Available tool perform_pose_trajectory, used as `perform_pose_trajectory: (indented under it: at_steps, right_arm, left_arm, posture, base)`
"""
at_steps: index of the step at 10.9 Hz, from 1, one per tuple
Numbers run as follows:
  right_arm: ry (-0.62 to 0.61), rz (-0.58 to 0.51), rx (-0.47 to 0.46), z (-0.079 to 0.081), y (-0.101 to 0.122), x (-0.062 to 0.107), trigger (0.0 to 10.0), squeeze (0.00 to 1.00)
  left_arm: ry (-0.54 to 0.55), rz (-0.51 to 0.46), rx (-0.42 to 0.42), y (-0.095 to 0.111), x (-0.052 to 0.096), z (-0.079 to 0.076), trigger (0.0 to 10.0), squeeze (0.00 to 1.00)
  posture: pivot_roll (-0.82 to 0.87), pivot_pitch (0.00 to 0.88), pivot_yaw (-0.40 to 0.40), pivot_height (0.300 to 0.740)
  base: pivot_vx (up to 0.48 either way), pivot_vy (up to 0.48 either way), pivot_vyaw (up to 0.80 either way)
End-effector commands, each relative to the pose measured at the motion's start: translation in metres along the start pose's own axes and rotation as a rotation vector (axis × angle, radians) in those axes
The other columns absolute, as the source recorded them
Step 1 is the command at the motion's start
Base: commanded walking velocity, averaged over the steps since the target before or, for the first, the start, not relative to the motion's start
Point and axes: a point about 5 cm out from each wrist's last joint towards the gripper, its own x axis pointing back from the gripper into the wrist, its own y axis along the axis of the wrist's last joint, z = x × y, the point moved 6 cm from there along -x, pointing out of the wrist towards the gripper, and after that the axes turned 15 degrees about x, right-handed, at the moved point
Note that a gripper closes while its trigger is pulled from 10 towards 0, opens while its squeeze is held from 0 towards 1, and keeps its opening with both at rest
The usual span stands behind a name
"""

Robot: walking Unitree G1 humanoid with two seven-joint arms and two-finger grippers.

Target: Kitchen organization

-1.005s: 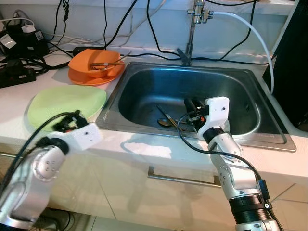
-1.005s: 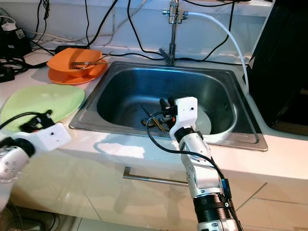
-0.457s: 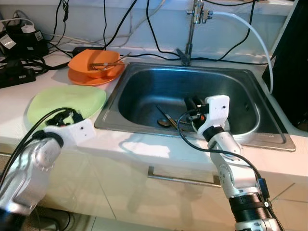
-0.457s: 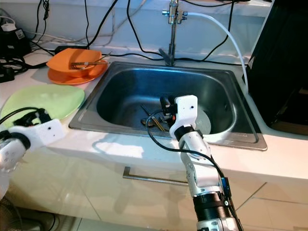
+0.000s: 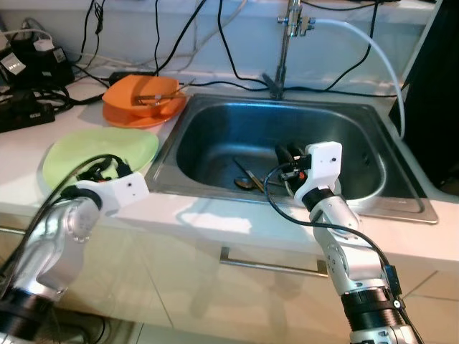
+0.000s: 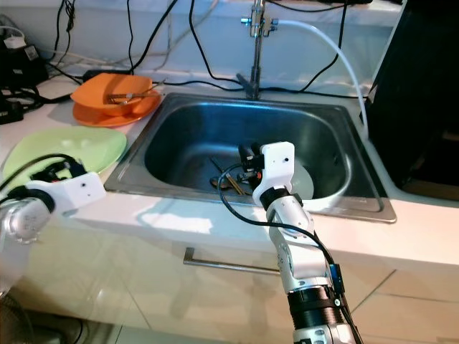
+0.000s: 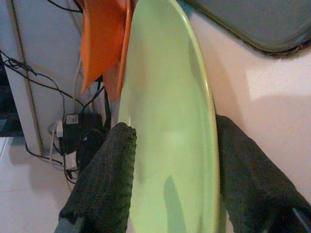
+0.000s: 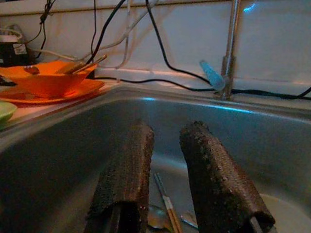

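Two grippers busy: left gripper (image 7: 170,194) spread open straddling the flat green plate (image 5: 100,152) on the countertop; probably not touching yet, so close gently. Right gripper (image 8: 170,184) hovers slightly parted over sink cutlery (image 8: 167,213).

The right hand (image 5: 288,155) covers part of the utensils (image 5: 247,177) on the sink (image 6: 179,115) floor, which include a spoon and chopsticks. The green plate (image 7: 170,145) runs past the wrist frame's lower edge.
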Motion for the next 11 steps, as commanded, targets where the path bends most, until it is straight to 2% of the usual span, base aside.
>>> perform_pose_trajectory:
  at_steps: [1, 6, 11]
  right_arm:
    - [0.005, -0.003, 0.003, 0.0006, 0.0043, -0.0041, 10.0, 0.0]
    - [0.013, 0.006, -0.001, 0.0032, 0.0024, -0.0045, 10.0, 0.0]
    - [0.018, 0.018, -0.004, 0.0045, -0.0004, -0.0046, 10.0, 0.0]
  left_arm:
    - [-0.064, 0.023, -0.008, -0.0055, -0.003, -0.0192, 0.0, 0.0]
    - [-0.079, 0.024, -0.003, -0.006, -0.0063, -0.0271, 0.0, 0.0]
    - [-0.062, 0.038, -0.003, -0.0081, -0.006, -0.025, 0.0, 0.0]
  posture:
    - [0.2, 0.028, 0.019, 0.74]
    - [0.2, 0.031, 0.016, 0.74]
    - [0.21, 0.032, 0.014, 0.74]
  base:
    - [0.0, 0.0, 0.0]
    - [0.0, 0.0, 0.0]
    - [0.0, 0.0, 0.0]
